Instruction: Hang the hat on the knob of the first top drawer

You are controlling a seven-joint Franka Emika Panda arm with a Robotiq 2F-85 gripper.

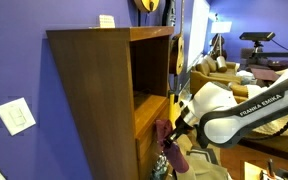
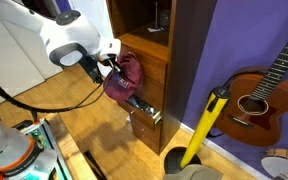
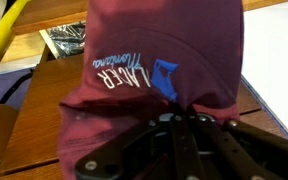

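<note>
Fingers of the black robot gripper (image 3: 189,124) are clamped on the soft maroon cloth hat with white lettering (image 3: 154,50). In an exterior view the hat (image 2: 128,74) hangs at the gripper's four o'clock, just beside the orange-brown wooden top drawer front (image 2: 154,58) of the tall dark wooden cabinet (image 2: 184,60).

On arm (image 1: 250,109): "FRANKA EMIKA", black on white. On hat (image 3: 154,40): white lettering, upside down, roughly "LAKER"; script line beside it unclear.
</note>
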